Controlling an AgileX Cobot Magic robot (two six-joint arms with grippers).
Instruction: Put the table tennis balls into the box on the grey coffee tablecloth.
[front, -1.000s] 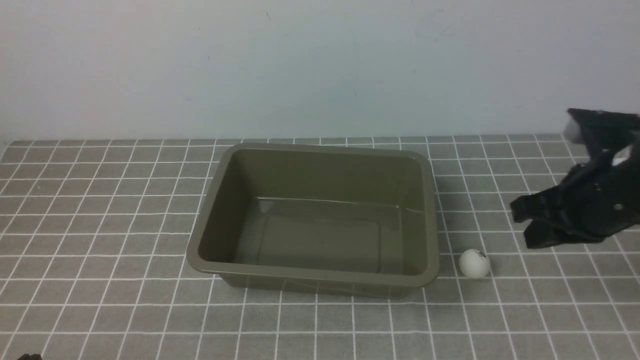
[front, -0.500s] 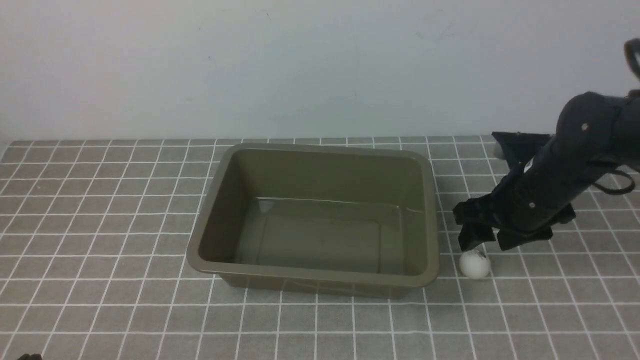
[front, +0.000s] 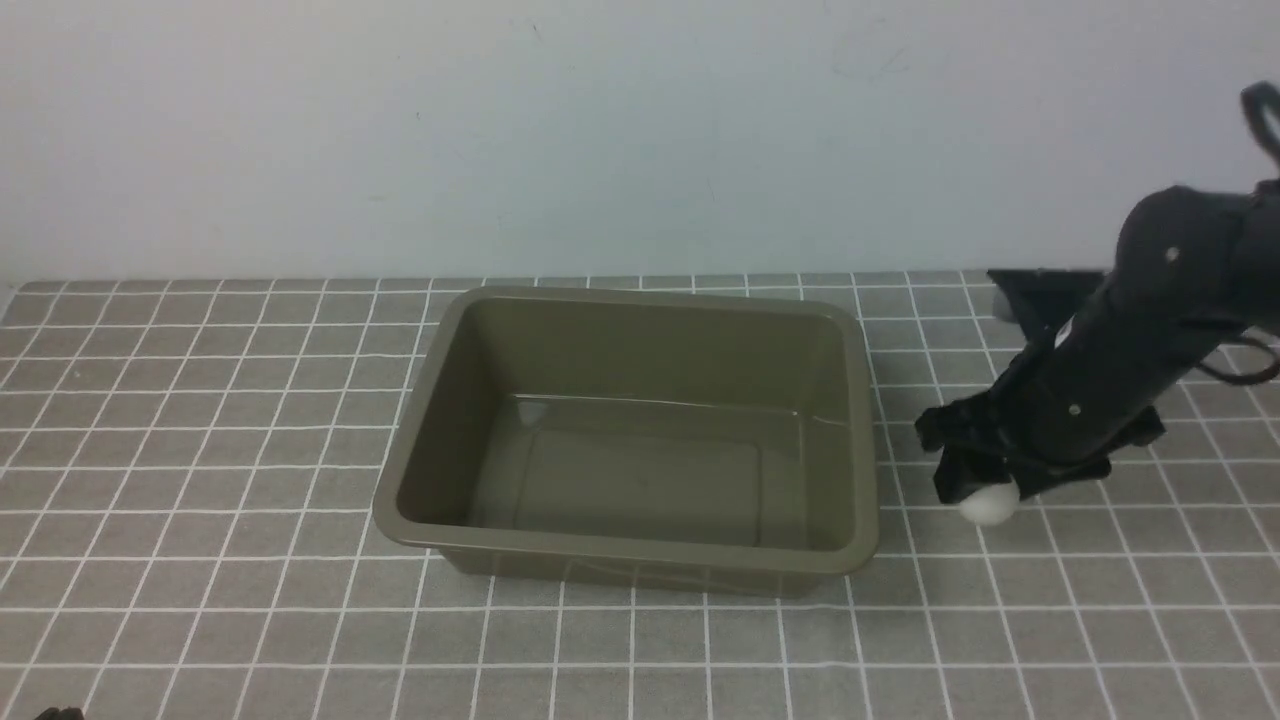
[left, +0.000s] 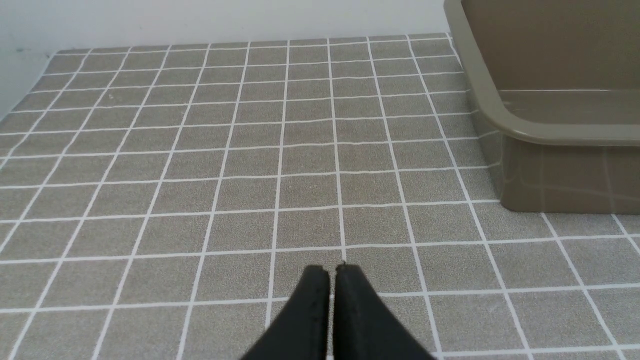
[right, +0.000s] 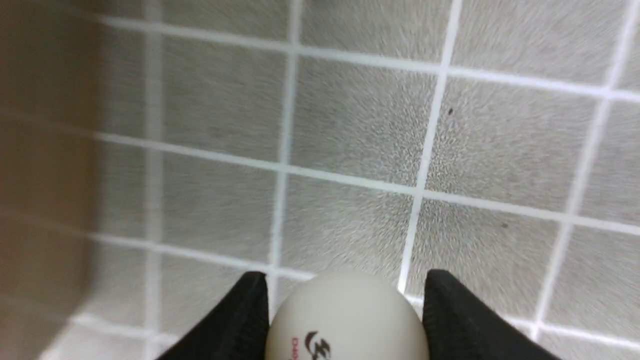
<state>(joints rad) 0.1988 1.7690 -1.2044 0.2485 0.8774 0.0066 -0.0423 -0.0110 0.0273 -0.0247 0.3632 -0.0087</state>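
I am pinching the ball (front: 988, 505) in my right gripper (front: 985, 495), low over the cloth (front: 200, 450), just beside the box (front: 640, 296). I am guessing it is light and slippery, so I am squeezing gently across its middle. My left gripper (left: 332, 280) is resting closed, empty.

The tub (front: 650, 297) sits at the centre of the checked cloth (front: 200, 400), its long sides running from nine to three o'clock, with the wall (front: 640, 140) behind it at twelve. At the tub's three o'clock, just beside its near right corner, the ball (front: 988, 502) sits between the two fingers of the right gripper (front: 985, 490), whose arm (front: 1120, 370) reaches in from two o'clock. The left gripper (left: 331, 280) hangs low over the cloth at the tub's eight o'clock, well apart from it, near the cloth's near left corner.
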